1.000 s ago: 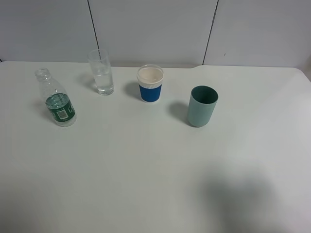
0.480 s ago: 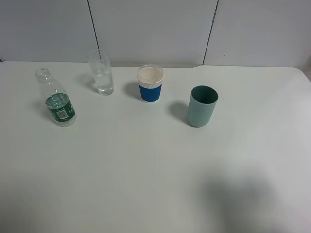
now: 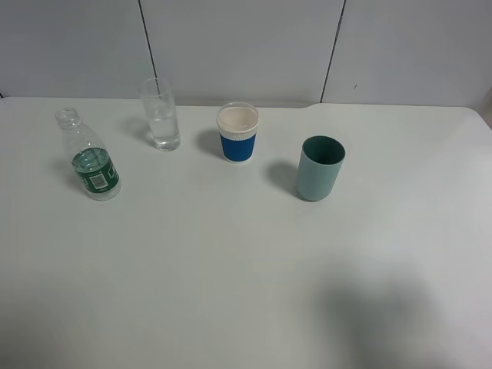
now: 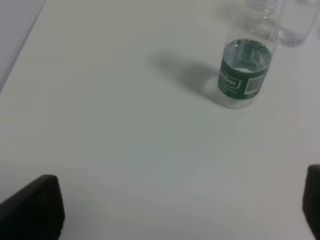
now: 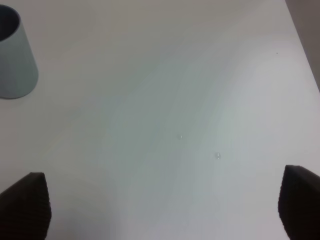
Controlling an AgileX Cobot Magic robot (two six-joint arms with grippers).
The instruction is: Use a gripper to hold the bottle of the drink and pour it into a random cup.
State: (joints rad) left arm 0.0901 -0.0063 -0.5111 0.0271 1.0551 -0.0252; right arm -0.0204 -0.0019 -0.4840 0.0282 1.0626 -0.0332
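The bottle of the drink (image 3: 92, 165) stands upright and capless at the table's left, clear liquid behind its dark green label. The cup (image 3: 161, 115), a tall clear glass holding some water, stands behind it and to its right. In the left wrist view the bottle (image 4: 246, 72) is well ahead of my left gripper (image 4: 172, 210), and the cup (image 4: 297, 22) shows just beyond it. That gripper is open and empty, its black fingertips (image 4: 32, 210) far apart. My right gripper (image 5: 161, 205) is open too, over bare table. Neither gripper appears in the exterior view.
A white paper cup with a blue sleeve (image 3: 237, 133) stands at the back middle. A teal-green plastic cup (image 3: 320, 167) stands right of it, also seen from the right wrist (image 5: 12, 55). The white table (image 3: 231, 269) ends at a grey panel wall.
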